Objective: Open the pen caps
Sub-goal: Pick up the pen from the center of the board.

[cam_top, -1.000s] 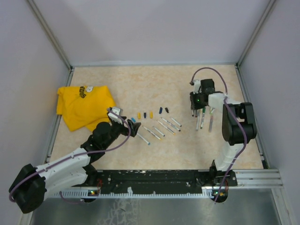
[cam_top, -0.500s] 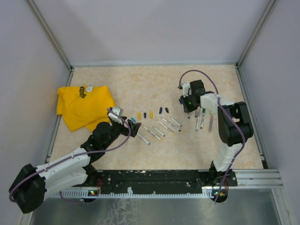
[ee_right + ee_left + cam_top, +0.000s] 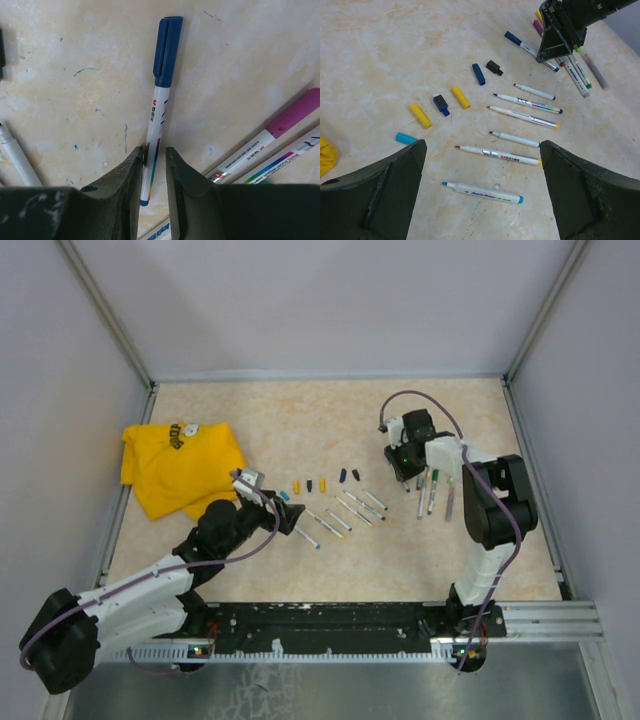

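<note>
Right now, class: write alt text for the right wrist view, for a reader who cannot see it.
The right gripper straddles a white pen whose blue cap is still on, lying on a beige table. A magenta-capped pen lies at lower right.

On the bench [image 3: 300,410] we find a cloth [image 3: 180,468] at the left. A row of loose pen caps [image 3: 309,484] lies at the centre, with uncapped pens [image 3: 523,116] just in front. Capped pens [image 3: 432,490] cluster at the right. Our left tool [image 3: 290,515] sits between the cloth and the caps, and our right tool [image 3: 154,150] straddles one capped pen [image 3: 159,110].
</note>
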